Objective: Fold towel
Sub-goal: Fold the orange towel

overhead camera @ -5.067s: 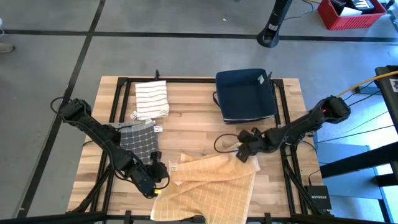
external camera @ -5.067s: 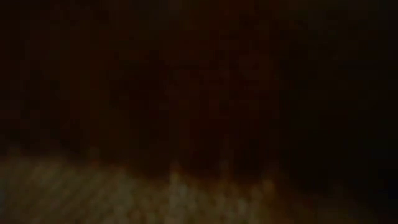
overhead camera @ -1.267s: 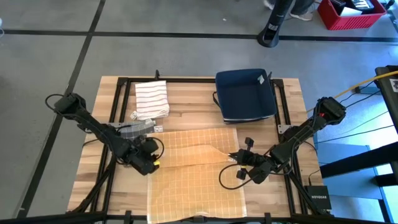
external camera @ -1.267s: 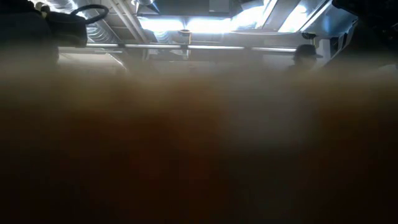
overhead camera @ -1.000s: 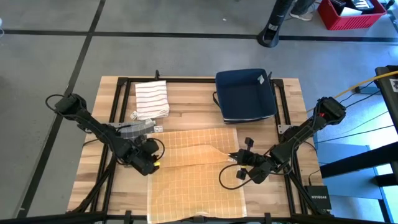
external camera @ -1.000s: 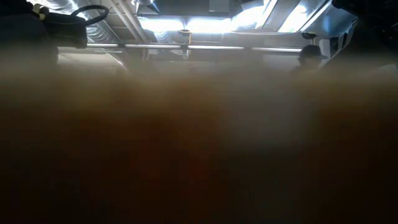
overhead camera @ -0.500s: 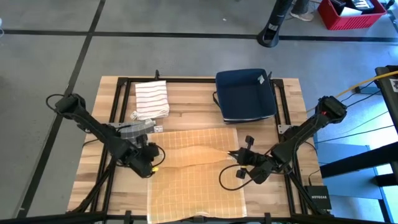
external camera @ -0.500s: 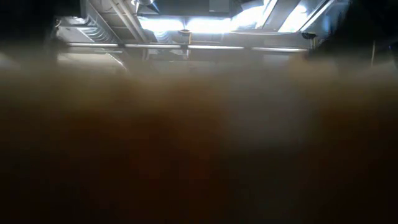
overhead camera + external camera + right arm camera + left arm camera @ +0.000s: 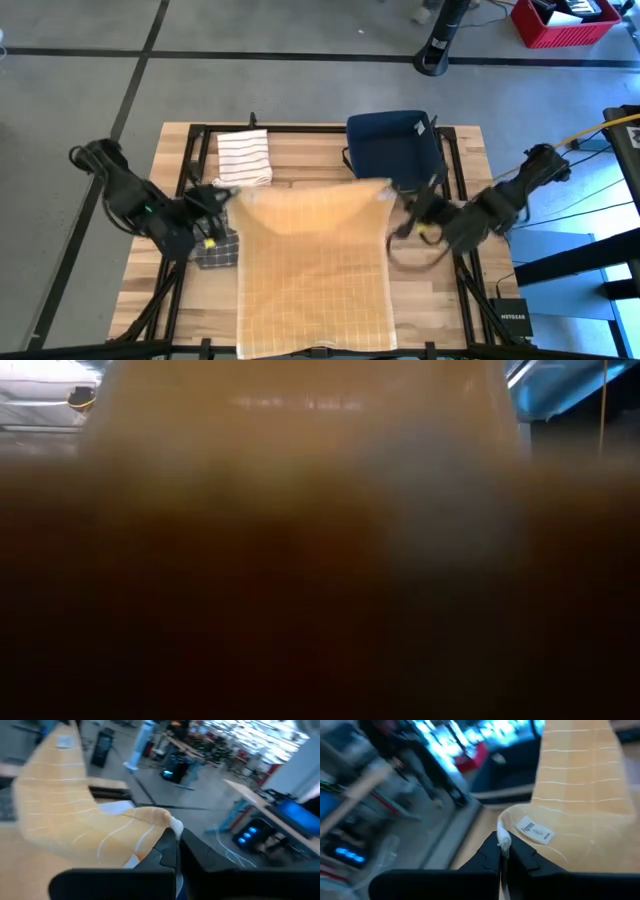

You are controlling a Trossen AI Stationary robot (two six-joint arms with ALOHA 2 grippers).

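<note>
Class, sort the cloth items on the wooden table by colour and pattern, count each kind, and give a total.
Yellow-orange grid-patterned towel: 1
White striped folded cloth: 1
Dark grey checked cloth: 1
Total: 3

only NETGEAR on the black box is legible from where i sit. the yellow towel [image 9: 580,785] carries a small white sewn-in tag [image 9: 534,830] near the corner pinched in my left gripper [image 9: 501,851]; there is dark print on it, too blurred to make out any word or number. a second small white tag [image 9: 64,741] shows on the towel's far corner in my right wrist view, also unreadable. the dark blue bin [image 9: 395,150] has a small white mark [image 9: 421,125] at its rim in the high view, too small to tell whether it is lettering. no other brand, number or sign can be read elsewhere.
</note>
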